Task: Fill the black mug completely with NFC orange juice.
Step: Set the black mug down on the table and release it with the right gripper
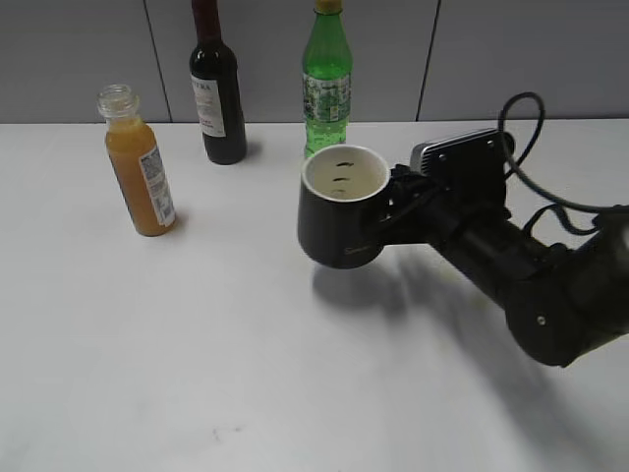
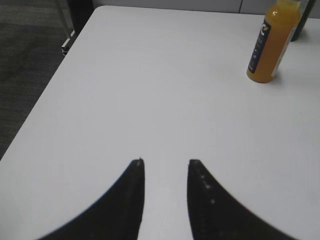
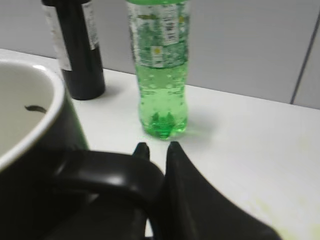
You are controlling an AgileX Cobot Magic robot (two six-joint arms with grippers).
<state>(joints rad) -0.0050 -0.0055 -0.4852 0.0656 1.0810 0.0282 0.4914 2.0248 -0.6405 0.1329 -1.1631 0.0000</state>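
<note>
**Right gripper clamped on mug handle, left gripper idle with fingers apart**

Right gripper [image 1: 398, 202] sits centre-right of the exterior view, closed around the loop handle of the black mug [image 1: 339, 211]. Fingertips are mostly hidden behind the mug and handle there. In the right wrist view the gripper [image 3: 155, 149] shows two dark tips nearly together, poking just past the glossy handle. The mug [image 3: 35, 150] is cut off at that frame's left edge. Its shadow falls on the table [image 1: 246, 374] below and to the right, so it looks raised; contact can't be confirmed.

Mug: matte black, tapered, cream interior with a few small dark marks inside, faint pale script low on its side, unreadable.

Left gripper [image 2: 165, 162] is at bottom centre of the left wrist view, curved black fingers spread with bare white tabletop between them, holding nothing. Not visible in the exterior view.

NFC orange juice bottle [image 1: 140, 162] stands upright upper left, uncapped, clear with cloudy orange liquid and a white label, well apart from the mug. In the left wrist view the bottle [image 2: 272, 42] is top right, neck cropped.

Dark wine bottle [image 1: 218, 93] and green soda bottle [image 1: 326, 84] stand at the top centre, tops cut off. Soda bottle is translucent, ribbed, just behind the mug.
</note>
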